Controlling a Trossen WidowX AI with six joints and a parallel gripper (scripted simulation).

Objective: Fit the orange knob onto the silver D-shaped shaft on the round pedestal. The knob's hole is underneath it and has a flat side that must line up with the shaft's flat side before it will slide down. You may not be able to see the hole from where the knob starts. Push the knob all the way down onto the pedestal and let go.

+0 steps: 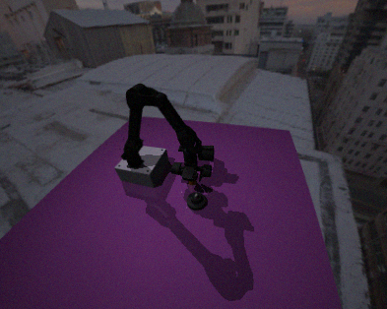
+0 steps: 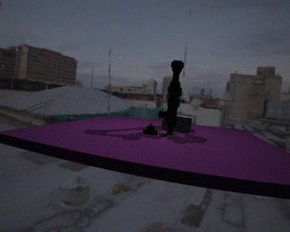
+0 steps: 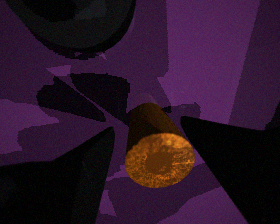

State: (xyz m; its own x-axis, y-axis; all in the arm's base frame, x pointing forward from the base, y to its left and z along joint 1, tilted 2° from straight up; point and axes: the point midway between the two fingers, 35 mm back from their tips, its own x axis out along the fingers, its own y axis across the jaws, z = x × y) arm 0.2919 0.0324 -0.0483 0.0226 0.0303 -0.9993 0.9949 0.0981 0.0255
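Observation:
The orange knob [image 3: 159, 159] stands upright on the purple table, its round top facing the wrist camera. Its hole is underneath and hidden. My gripper [image 3: 147, 125] [image 1: 196, 185] [image 2: 170, 130] is low over the table with one dark finger on each side of the knob. A thin strip of table shows between each finger and the knob, so the fingers are open around it. The dark round pedestal [image 3: 73, 25] [image 1: 197, 202] [image 2: 150, 129] stands a short way beyond the knob. I cannot make out its silver shaft clearly in this dim light.
The arm's grey base box [image 1: 144, 166] [image 2: 182, 123] sits just behind the gripper. The purple table [image 1: 263, 207] [image 2: 101, 148] ends in open edges above a rooftop. Long dark arm shadows lie across the table.

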